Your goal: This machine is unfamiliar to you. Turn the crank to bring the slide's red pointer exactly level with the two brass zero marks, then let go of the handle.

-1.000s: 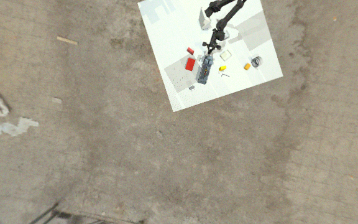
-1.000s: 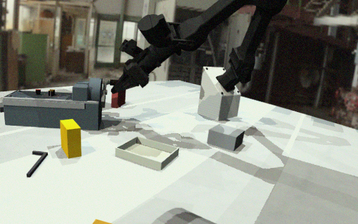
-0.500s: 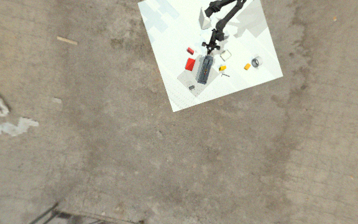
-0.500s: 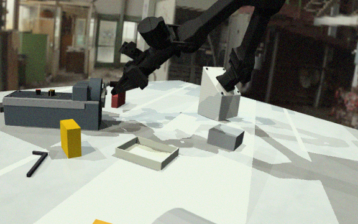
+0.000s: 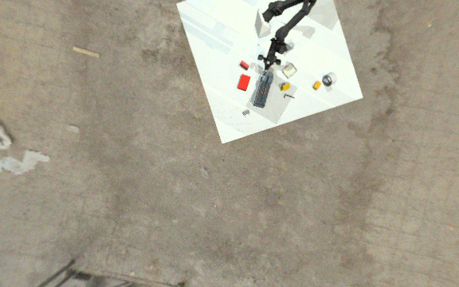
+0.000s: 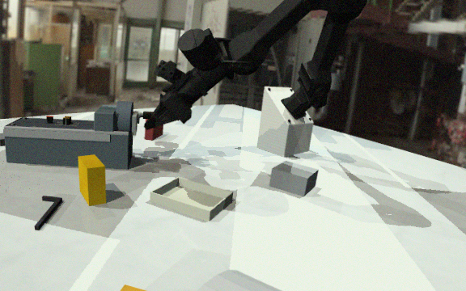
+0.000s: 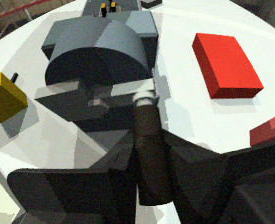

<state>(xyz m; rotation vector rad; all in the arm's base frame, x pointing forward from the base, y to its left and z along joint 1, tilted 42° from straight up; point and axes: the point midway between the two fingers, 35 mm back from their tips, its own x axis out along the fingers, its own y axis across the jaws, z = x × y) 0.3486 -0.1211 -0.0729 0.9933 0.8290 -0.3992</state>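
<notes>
Gripping the crank's dark handle [image 7: 153, 155] — clamped tight — the gripper [image 5: 267, 67] [image 6: 148, 120] [image 7: 144, 133] reached the grey-blue machine [image 5: 262, 93] [image 6: 67, 149] [image 7: 95, 42] at its right end, a yellow block [image 5: 285, 87] [image 6: 92, 179] [image 7: 5, 97] standing nearer.

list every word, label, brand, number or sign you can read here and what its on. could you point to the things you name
No readable text in any view.
The machine [image 5: 260, 96] [image 6: 67, 151] [image 7: 98, 32]: no lettering or numbers to be made out.
The red block [image 5: 244, 82] [image 7: 229, 67] and the open tray [image 5: 289, 70] [image 6: 184, 209]: none visible on either.
</notes>
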